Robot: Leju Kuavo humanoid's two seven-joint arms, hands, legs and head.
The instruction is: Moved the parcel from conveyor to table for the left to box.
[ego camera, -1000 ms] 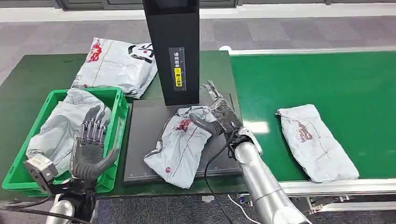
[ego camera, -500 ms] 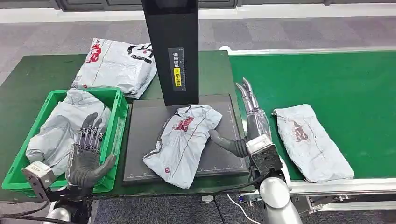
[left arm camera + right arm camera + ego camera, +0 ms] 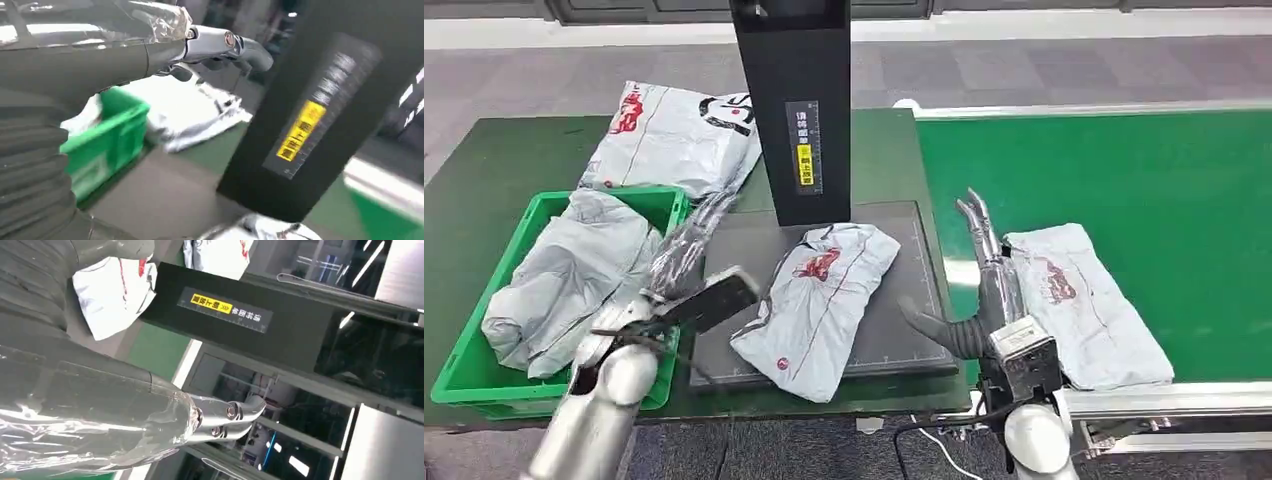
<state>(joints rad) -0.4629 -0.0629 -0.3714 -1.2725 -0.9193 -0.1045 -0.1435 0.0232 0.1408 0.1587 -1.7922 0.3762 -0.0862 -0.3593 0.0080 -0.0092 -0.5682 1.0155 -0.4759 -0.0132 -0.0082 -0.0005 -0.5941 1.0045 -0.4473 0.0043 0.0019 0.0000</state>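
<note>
The black post [image 3: 791, 105] stands at the far edge of the dark mat [image 3: 894, 330], blocking any reach from behind. The mat's near-right part lies bare beside the parcel [image 3: 819, 295]; the green crate [image 3: 669, 215] walls its left.

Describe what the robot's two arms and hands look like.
Both arms are silver metal tubes. The right hand has a thick grey thumb, silver fingers under clear plastic wrap, a boxy silver wrist block and a black cable below. The left hand looks alike, but blurred.
</note>
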